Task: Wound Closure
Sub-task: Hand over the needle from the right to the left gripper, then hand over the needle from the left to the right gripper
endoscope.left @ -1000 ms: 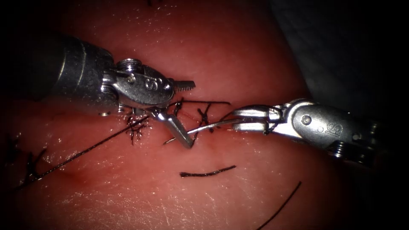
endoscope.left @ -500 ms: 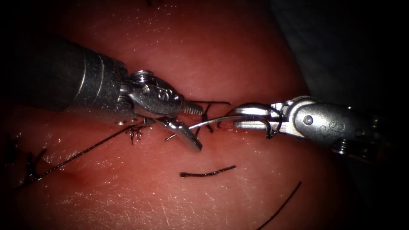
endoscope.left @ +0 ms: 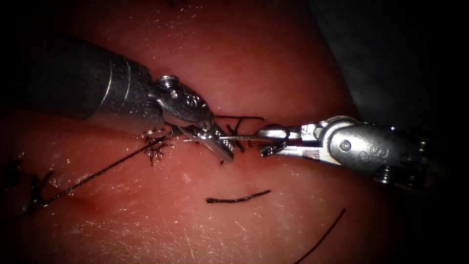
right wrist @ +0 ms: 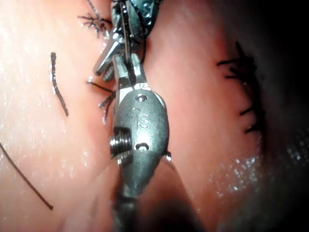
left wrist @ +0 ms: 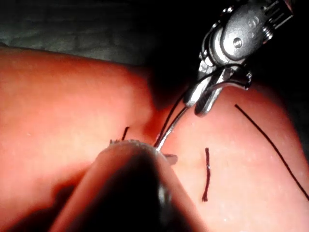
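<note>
Nearest the endoscope: a cut end of thread [endoscope.left: 237, 199] lying loose on the tissue [endoscope.left: 161, 230], and beside it a longer dark strand [endoscope.left: 322, 235] trailing toward the lower left.

Farther in, at the cut [endoscope.left: 229, 131]: two hands meeting tip to tip. Left hand [endoscope.left: 217, 142] now clamped on the needle [endoscope.left: 242, 138], gripping near the pointed end, where half a second ago those jaws stood apart around it. Right hand [endoscope.left: 266, 139] coming in from the right, narrowed on the needle's other end. Needle held nearly level between the two, clear of the tissue, just over the cut. From the left wrist camera, the needle [left wrist: 170, 128] running as a bright curve from the left hand up to the right hand [left wrist: 205, 99], dark thread alongside it.

Thread [endoscope.left: 97, 171] stretching taut from under the left hand down and away to the left across the tissue. A finished knot with frayed ends [endoscope.left: 155, 149] just left of the hands.

Farthest back, a short strand [endoscope.left: 239, 118] lying across the cut behind the tips. From the right wrist camera, a row of earlier stitches [right wrist: 246, 96] well off to the side.
</note>
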